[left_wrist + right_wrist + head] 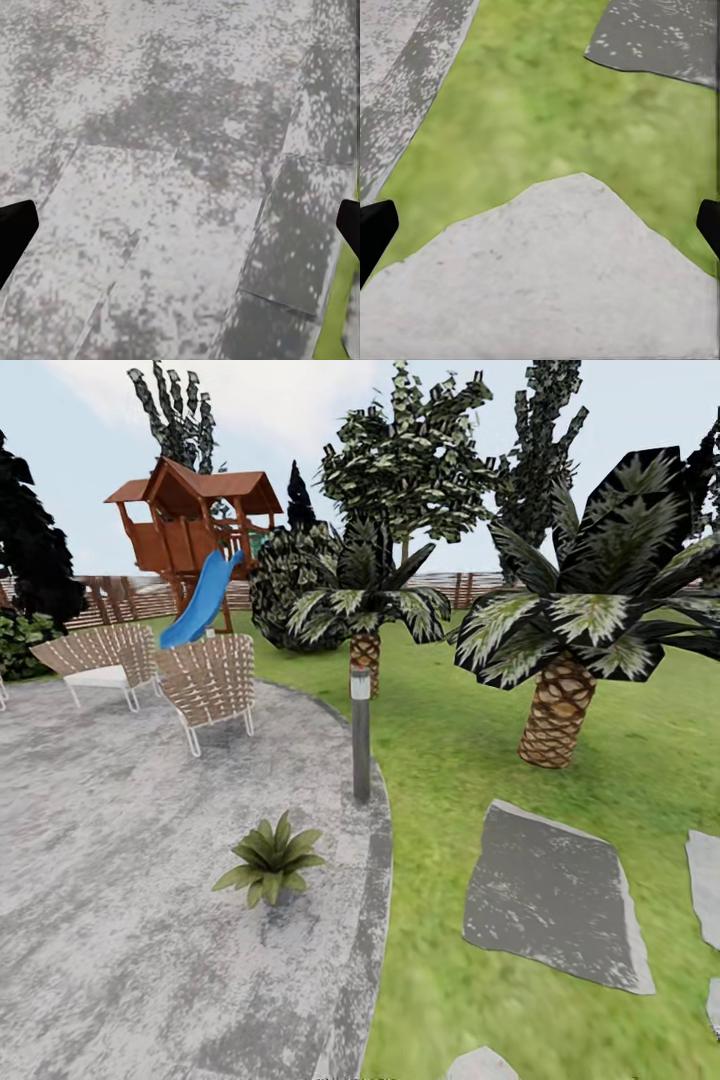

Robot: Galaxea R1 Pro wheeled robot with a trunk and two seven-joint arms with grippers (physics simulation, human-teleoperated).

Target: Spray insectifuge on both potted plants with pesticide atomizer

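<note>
Green potted plant (268, 858) on stone patio (120, 920)

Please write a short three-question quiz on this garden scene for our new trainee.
1. True or false: the potted plant stands on the stone patio.
2. What stands nearest behind that plant? A) the grey post lamp B) the blue slide C) a wicker chair
3. Fill in: in its wrist view, the right end effector hangs with fingers wide over a pale ____ set in the lawn.

Key: 1 true; 2 A; 3 stepping stone.
</note>
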